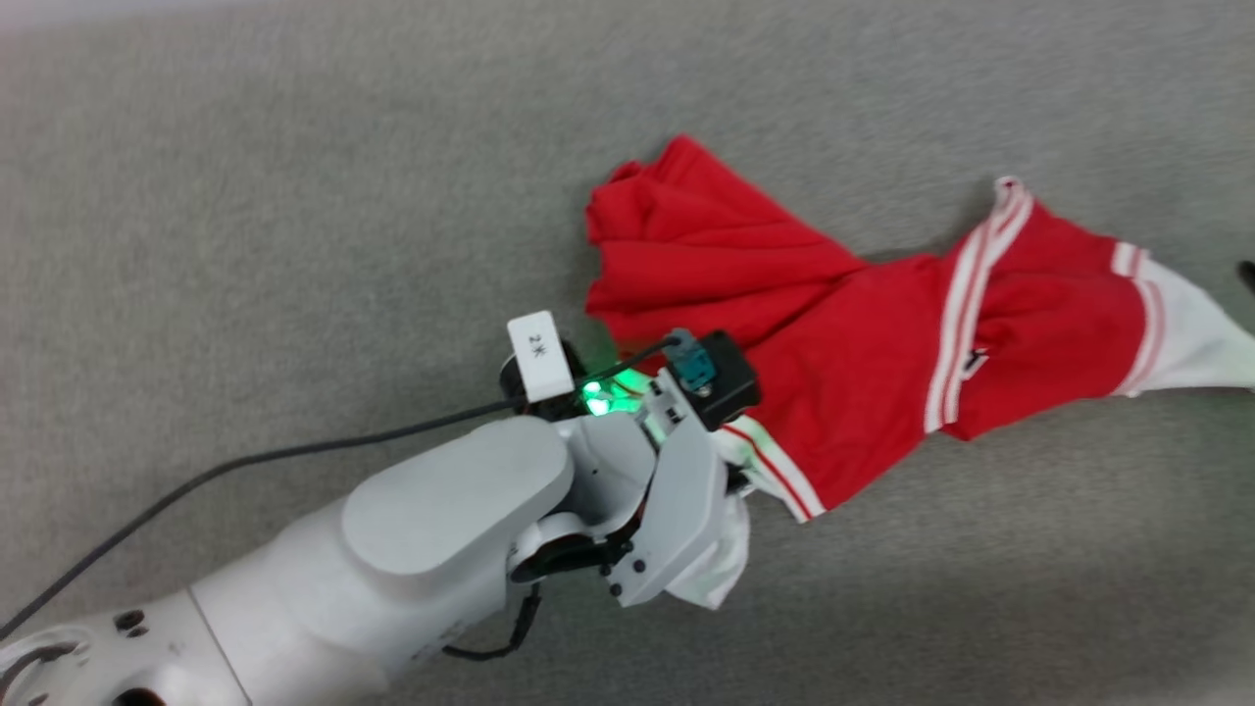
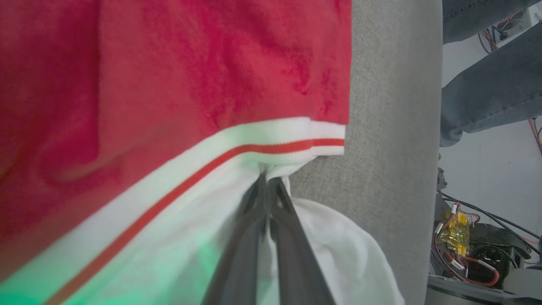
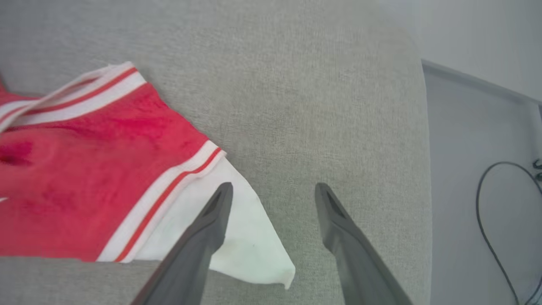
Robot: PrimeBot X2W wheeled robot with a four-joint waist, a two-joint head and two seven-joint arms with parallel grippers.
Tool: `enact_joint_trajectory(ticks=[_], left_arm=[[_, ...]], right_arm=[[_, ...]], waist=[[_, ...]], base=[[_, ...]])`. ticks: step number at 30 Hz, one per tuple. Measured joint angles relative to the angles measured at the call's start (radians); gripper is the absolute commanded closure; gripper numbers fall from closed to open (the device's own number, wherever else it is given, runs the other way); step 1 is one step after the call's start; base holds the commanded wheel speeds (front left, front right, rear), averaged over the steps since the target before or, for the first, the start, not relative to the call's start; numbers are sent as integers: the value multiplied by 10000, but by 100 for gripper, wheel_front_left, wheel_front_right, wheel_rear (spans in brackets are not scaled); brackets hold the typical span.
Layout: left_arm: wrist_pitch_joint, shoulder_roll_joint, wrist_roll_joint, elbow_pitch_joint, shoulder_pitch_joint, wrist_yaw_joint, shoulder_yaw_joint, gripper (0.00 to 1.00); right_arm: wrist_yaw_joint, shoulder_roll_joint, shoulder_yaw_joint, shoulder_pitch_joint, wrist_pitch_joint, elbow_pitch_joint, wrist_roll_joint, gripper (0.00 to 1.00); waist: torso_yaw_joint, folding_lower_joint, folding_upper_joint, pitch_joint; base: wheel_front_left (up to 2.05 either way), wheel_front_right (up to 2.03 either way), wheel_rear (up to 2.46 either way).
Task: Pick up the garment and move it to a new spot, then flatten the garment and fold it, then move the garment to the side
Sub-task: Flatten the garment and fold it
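The shirt (image 1: 843,392) lies bunched and twisted on the grey table (image 1: 294,196), right of centre in the head view, with one white sleeve trailing toward the right edge and the other by the left wrist. The left hand (image 2: 266,178) is closed on that near white sleeve (image 2: 178,250), its fingers pinching the cloth just below the red-and-white striped band. The right hand (image 3: 273,190) hangs open over the far sleeve's white tip (image 3: 250,250), one finger above the cloth and the other above bare table. The step in hand looks like getting a hold at both sleeves so the shirt can be lifted and spread. To do it well, the right hand should probably come down further onto the sleeve, closer to the striped band, so it catches more than the thin corner. Then both hands should rise evenly so the twist falls out. A white tag (image 1: 539,355) on the left wrist bears small print that seems to begin with "2"; the rest is unclear. A small bit of black-and-white lettering shows on the shirt.
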Motion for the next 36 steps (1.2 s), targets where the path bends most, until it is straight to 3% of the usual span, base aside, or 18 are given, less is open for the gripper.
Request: enact_joint_trajectory(ticks=[6, 15, 16, 17, 18, 19, 27, 36], left_arm=[[15, -236, 75, -215, -387, -65, 19, 100], [58, -585, -136, -165, -885, -109, 19, 100], [67, -596, -173, -151, -926, -109, 13, 100], [79, -594, -203, -136, -956, -109, 15, 100], [100, -596, -209, -119, -990, -109, 10, 100], [82, -598, -238, -86, -1014, -109, 10, 100], [-1087, -541, -844, 303, -1040, -56, 13, 100], [-2476, 602, -2311, -104, -826, 63, 1087, 100]], right_arm=[[0, -71, 1147, -982, 857, 1020, 786, 0], [2, -295, 2476, -1775, 1760, 1576, 1942, 0], [0, -299, 2554, -1836, 1764, 1616, 2073, 13], [0, -303, 2660, -1887, 1755, 1599, 2148, 58], [-2, -314, 2788, -1965, 1747, 1595, 2196, 96], [-4, -328, 2888, -2031, 1699, 1569, 2259, 100], [-2, -407, 3139, -2184, -8, 1290, 2932, 100], [0, -1693, 3085, -2337, -1870, 581, 3292, 100]], waist=[[443, 0, 0, 667], [796, 0, 0, 1240], [788, 0, 0, 1260], [768, 0, 0, 1270], [746, 0, 0, 1272], [725, 0, 0, 1271], [784, 0, 0, 960], [1236, 0, 0, 226]], base=[[0, 0, 0], [0, 0, 0], [0, 0, 0], [0, 0, 0], [0, 0, 0], [0, 0, 0], [0, 0, 0], [0, 0, 0]])
